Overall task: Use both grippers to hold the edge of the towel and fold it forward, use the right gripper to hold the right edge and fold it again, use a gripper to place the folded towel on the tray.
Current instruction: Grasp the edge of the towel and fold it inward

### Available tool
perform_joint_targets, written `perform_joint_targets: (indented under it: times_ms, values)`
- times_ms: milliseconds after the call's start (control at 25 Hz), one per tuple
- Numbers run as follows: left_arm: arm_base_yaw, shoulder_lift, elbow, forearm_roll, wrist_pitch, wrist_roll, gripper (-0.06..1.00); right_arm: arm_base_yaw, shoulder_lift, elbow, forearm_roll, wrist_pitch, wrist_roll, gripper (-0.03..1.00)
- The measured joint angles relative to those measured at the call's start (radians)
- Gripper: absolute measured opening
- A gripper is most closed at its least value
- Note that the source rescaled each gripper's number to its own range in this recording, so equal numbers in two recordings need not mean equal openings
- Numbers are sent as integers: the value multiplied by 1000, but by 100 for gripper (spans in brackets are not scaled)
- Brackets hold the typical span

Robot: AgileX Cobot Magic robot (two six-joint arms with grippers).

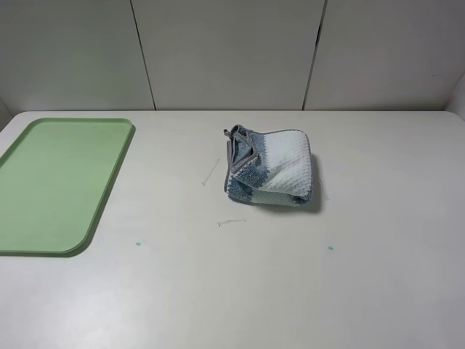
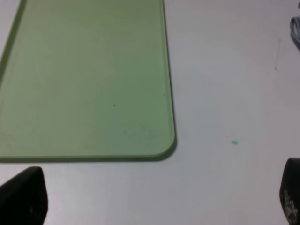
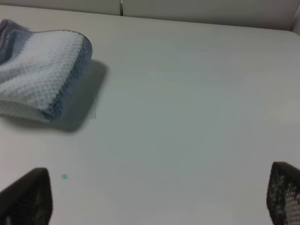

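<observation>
**Striped towel bundled mid-counter, green tray off to the left**

Pale off-white counter (image 1: pixel 232 291) seen from a high camera, backed by plain light wall panels (image 1: pixel 225 51). Near the middle, slightly toward the far side: towel (image 1: pixel 270 167), waffle-textured, in broad mint-white and dusty blue stripes with thin grey edging, loosely folded into a thick, rumpled bundle rather than spread flat. Grey edging gathered and poking up at the bundle's left end. Soft shadow along the near and right sides.

Well apart from the towel, at the left edge of the counter: tray (image 1: pixel 109 182), flat light green plastic with rounded corners and a low raised rim, partly cut off by the picture's edge. Nothing resting on its visible surface. Two tiny teal specks (image 1: pixel 138 243) on the counter nearer the camera, plus a couple of faint scuff lines between tray and towel.

Neither arm visible from the high camera.

From the left wrist camera: left hand (image 2: pixel 159 199) spread wide, only two dark fingertips (image 2: pixel 23 197) showing at the picture's corners, gripping nothing, poised above bare counter just beside the tray's rounded corner.

From the right wrist camera: right hand (image 3: pixel 154 199) likewise spread wide and holding nothing, dark fingertips (image 3: pixel 28 197) at the corners, above bare counter, with the towel's white-and-blue end near but not touched.
</observation>
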Motion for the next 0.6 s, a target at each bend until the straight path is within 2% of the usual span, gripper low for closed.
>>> perform_joint_targets:
  times_ms: [360, 480, 600]
  values:
    - [0, 18, 0, 0, 0, 0, 100, 0, 0, 0, 0, 0, 0, 100]
    - [0, 104, -2, -1, -7, -2, 100, 0, 0, 0, 0, 0, 0, 100]
    - [0, 221, -18, -18, -68, -3, 100, 0, 0, 0, 0, 0, 0, 100]
